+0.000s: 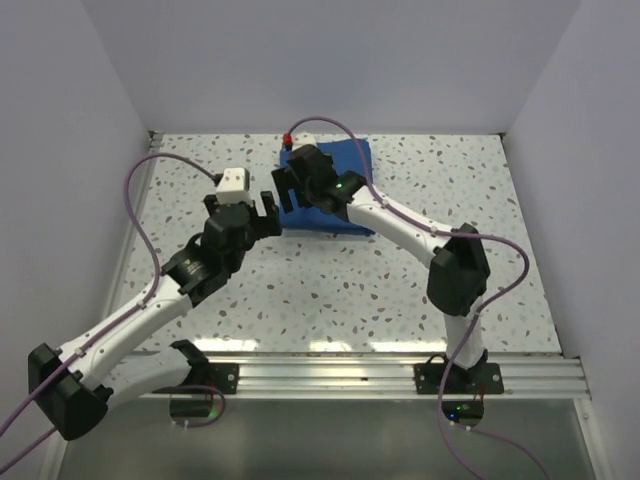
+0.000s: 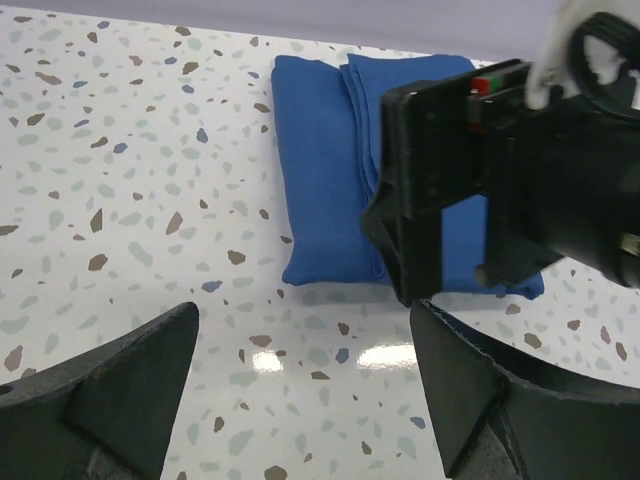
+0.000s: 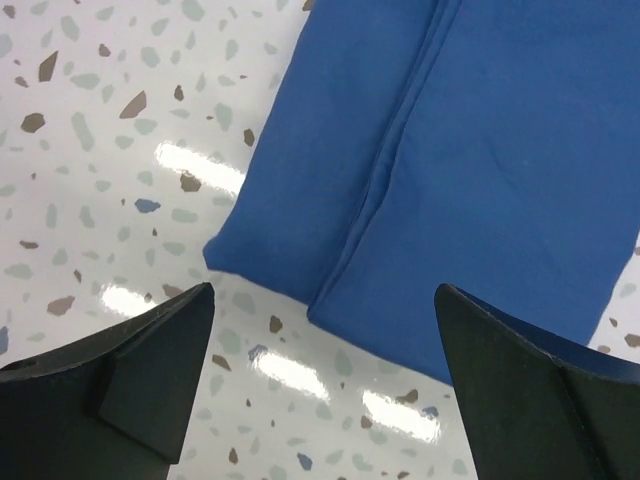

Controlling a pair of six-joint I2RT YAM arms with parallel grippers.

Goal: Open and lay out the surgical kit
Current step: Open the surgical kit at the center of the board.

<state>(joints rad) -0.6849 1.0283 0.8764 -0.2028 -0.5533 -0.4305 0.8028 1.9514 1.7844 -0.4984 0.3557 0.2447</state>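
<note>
Two claws are gaping wide and empty: right claw (image 3: 325,300) is hovering over the folded blue wrap (image 3: 480,150), left claw (image 2: 305,315) beside it above the bench (image 1: 450,180).

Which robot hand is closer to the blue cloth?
Right. The right tool hovers open over a corner of the cloth. The left tool, also open, stops short of the cloth, above the table.

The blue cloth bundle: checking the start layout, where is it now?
Top view: the blue cloth bundle lies at the far middle of the table, beneath the open right gripper, with the left gripper just off its near-left corner.
</note>
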